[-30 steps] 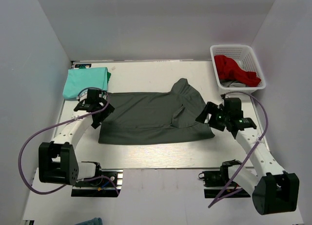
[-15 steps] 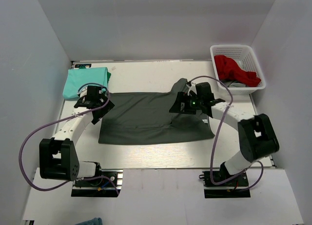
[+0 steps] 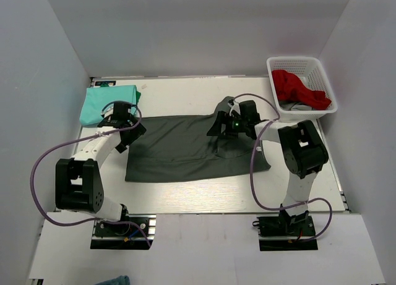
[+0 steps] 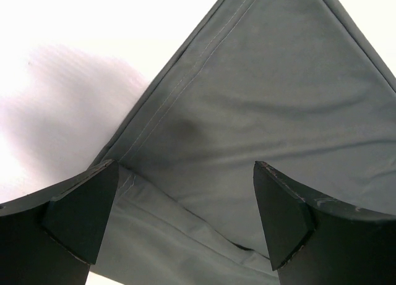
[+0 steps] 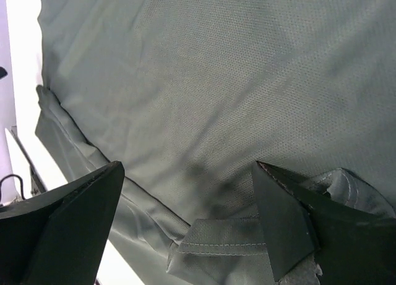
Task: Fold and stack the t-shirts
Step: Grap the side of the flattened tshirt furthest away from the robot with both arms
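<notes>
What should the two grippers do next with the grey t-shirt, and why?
Probably lower both and pinch its far edge: the left gripper and right gripper hover open over the dark grey t-shirt, spread out and ungripped.

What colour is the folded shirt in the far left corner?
The folded shirt is mint green, top view.

Bare desk [image 3: 185, 96] lies open beyond the grey t-shirt [image 3: 179, 152] and along its near edge. The mint t-shirt [image 3: 108, 104] blocks the far left corner and the basket [image 3: 309, 68] the far right. Walls [image 3: 55, 62] close in the desk's left, right and far sides.
</notes>
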{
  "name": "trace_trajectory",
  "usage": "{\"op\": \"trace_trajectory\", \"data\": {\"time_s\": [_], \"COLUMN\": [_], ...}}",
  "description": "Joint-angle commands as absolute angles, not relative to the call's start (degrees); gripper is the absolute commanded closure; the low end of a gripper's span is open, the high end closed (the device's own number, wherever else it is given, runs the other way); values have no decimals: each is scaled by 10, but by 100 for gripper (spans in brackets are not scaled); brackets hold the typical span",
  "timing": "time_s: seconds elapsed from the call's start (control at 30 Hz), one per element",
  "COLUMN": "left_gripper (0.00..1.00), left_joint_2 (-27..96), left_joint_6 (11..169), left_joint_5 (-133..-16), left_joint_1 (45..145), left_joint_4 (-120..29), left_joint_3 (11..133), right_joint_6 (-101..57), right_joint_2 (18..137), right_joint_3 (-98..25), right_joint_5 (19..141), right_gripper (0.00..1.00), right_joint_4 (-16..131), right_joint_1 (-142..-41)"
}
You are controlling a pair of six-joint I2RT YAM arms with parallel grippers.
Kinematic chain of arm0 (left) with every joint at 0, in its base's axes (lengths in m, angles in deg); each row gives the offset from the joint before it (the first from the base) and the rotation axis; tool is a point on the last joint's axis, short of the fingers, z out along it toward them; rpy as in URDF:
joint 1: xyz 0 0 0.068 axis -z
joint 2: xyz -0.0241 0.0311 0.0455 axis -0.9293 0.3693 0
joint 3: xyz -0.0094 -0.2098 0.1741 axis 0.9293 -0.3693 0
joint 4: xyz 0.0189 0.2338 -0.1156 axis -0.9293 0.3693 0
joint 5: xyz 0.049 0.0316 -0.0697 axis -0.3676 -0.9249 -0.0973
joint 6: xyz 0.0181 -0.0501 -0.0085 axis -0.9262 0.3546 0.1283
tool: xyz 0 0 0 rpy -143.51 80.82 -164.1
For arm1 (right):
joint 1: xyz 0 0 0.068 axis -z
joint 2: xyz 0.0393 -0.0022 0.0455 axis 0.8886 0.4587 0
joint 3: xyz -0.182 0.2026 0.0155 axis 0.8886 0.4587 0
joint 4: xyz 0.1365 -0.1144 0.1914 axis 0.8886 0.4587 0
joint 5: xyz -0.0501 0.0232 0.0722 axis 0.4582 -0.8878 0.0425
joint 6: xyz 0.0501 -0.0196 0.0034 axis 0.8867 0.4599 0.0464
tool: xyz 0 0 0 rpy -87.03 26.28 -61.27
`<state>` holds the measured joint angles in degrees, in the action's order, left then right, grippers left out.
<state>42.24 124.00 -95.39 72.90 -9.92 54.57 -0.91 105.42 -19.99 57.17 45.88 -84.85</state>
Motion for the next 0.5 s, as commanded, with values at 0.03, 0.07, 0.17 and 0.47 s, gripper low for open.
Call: {"op": "trace_trajectory", "data": {"time_s": [0.03,0.07,0.17,0.47], "left_gripper": [0,0,0,9], "left_joint_2": [451,460,510,672], "left_joint_6": [1230,1230,1223,1190], "left_joint_5": [-995,-1012,-1012,-1032], "left_joint_1": [732,732,732,737], "left_joint_4": [-116,-116,-121,-128], "left_joint_3": [592,611,648,774], "right_joint_6": [-33,-41,-60,-80], "right_joint_2": [1059,1035,989,937], "right_joint_3": [-235,-239,-245,-280], "right_joint_5": [621,635,667,764], "right_gripper": [10,10,10,10], "right_joint_4": [471,482,497,567], "right_joint_1": [-849,-850,-849,-843]}}
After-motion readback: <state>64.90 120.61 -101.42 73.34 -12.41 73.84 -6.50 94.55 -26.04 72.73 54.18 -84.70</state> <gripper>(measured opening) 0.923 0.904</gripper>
